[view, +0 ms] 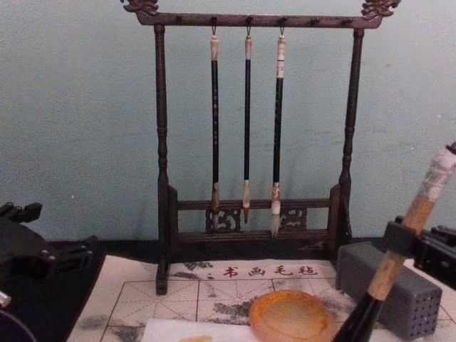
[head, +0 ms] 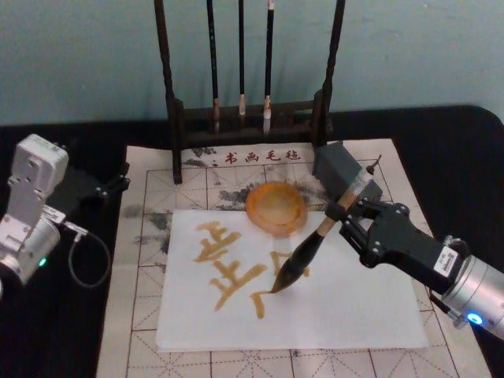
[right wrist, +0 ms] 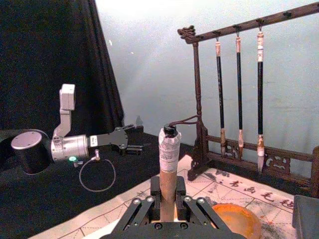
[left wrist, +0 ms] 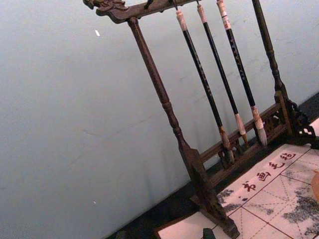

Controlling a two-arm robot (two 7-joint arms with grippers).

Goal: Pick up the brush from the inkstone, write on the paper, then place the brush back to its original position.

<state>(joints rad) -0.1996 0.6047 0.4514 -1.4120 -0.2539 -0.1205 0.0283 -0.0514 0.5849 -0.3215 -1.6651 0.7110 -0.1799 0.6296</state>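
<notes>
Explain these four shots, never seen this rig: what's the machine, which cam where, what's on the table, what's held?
A two-armed robot; each arm ends in a gripper. Shots: head camera looking down, left wrist, right wrist, chest camera looking across. The right gripper has its fingers shut on the brush, tilted, tip on the paper beside amber strokes. The inkstone sits at the paper's far edge, on a gridded felt mat. Behind stand a grey block and a rack of three thin brushes. The left gripper is parked at left.
</notes>
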